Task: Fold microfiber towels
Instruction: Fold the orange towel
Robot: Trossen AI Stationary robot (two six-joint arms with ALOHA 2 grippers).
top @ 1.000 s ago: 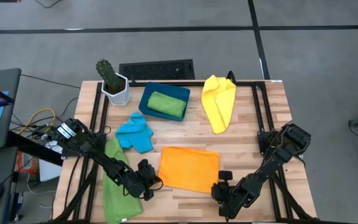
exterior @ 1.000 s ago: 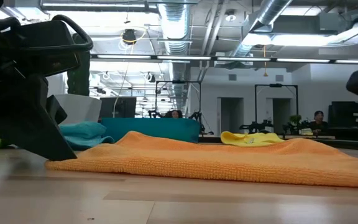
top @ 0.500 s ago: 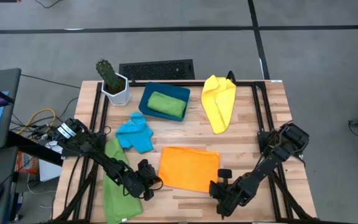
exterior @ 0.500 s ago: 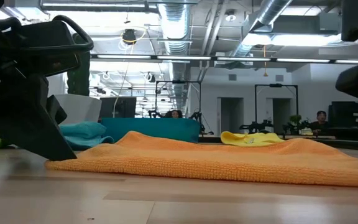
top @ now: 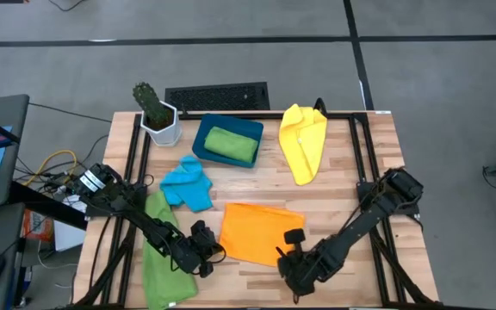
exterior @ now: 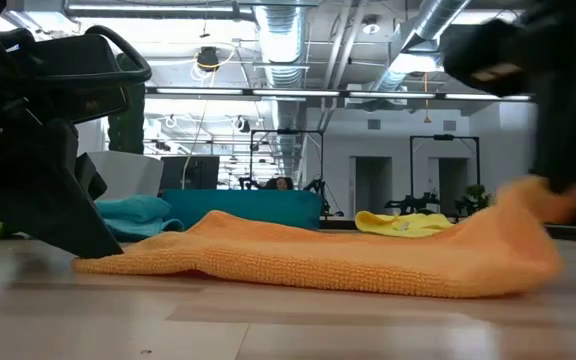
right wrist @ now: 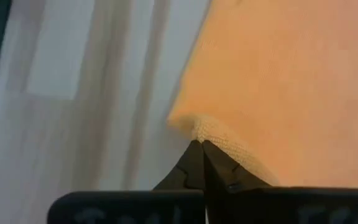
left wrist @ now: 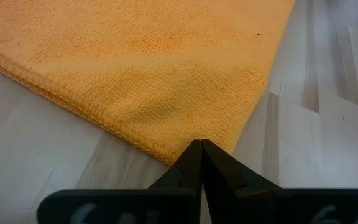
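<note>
Pinching the orange towel (top: 261, 232) at its near-right corner, the right gripper (top: 289, 255) is fully closed and lifts that corner off the table (top: 343, 185). Left gripper (top: 207, 251), closed, clamps the near-left corner; towel lies near-centre.

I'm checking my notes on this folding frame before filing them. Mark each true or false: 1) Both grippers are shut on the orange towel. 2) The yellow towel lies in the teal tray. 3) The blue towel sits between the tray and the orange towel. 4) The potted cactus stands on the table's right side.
1) True: the left gripper and the right gripper each pinch a corner of the orange towel.
2) False: the yellow towel lies on the table right of the teal tray; a green towel is in the tray.
3) False: the blue towel lies left of both.
4) False: the potted cactus stands at the far left corner.
</note>
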